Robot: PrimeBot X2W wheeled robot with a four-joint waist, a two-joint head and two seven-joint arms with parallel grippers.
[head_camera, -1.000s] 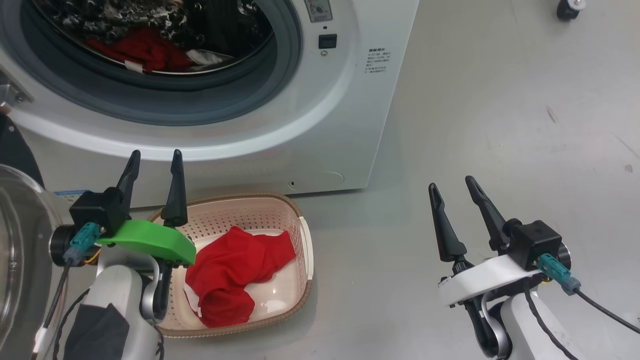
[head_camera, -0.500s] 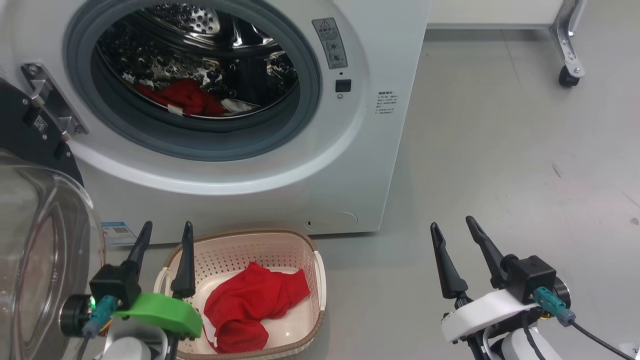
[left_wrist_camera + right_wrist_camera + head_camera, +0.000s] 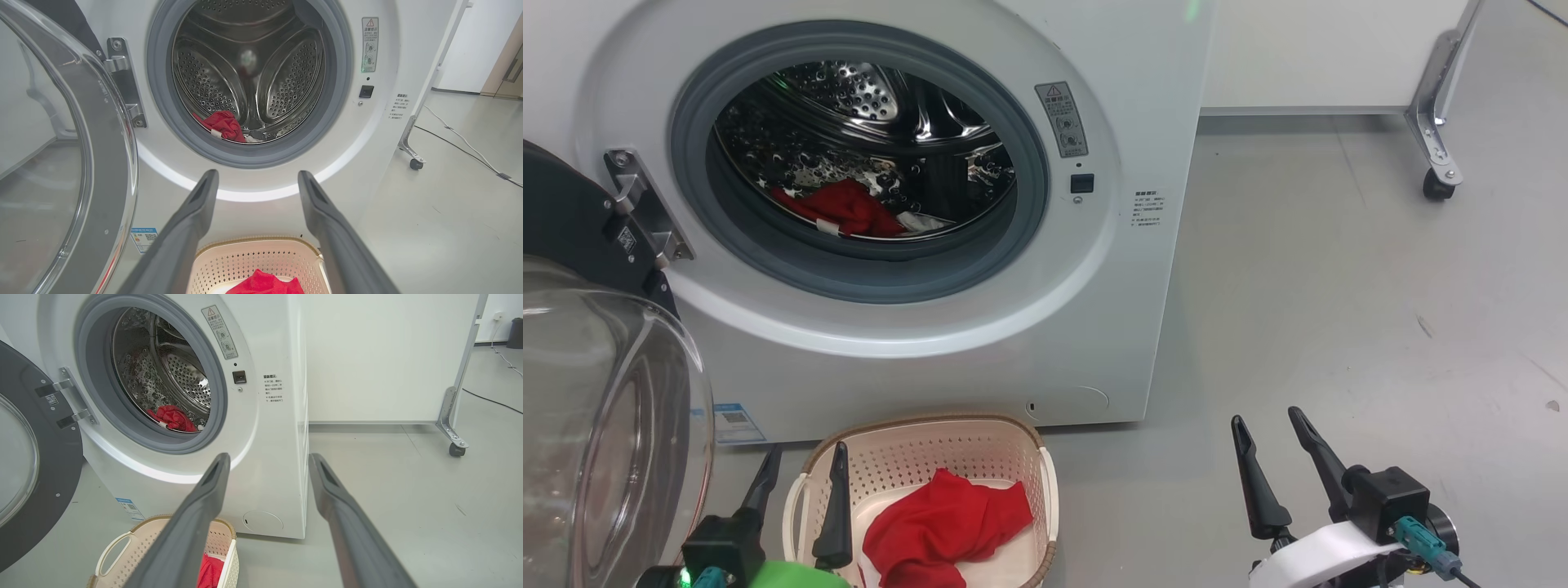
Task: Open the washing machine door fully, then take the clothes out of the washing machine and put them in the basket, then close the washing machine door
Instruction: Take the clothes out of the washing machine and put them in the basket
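Note:
The washing machine (image 3: 1143, 106) stands with its door (image 3: 613, 425) swung wide open at the left, the glass bowl facing me. A red garment (image 3: 849, 208) and a bit of white cloth lie in the drum, also seen from the left wrist (image 3: 222, 124). The basket (image 3: 931, 457) sits on the floor before the machine and holds a red garment (image 3: 947, 523). My left gripper (image 3: 805, 451) hangs open over the basket's left end, nothing between its fingers (image 3: 257, 174). My right gripper (image 3: 1265, 416) is open and empty above bare floor to the right (image 3: 269, 457).
A white panel on a metal leg with a castor (image 3: 1433, 175) stands behind the machine at the right. A cable (image 3: 461, 147) runs across the grey floor there. A blue sticker (image 3: 737, 420) marks the machine's lower front.
The head camera has tilted up, so the machine, basket and both grippers sit lower in the picture. Both grippers stay open; the clothes lie as before.

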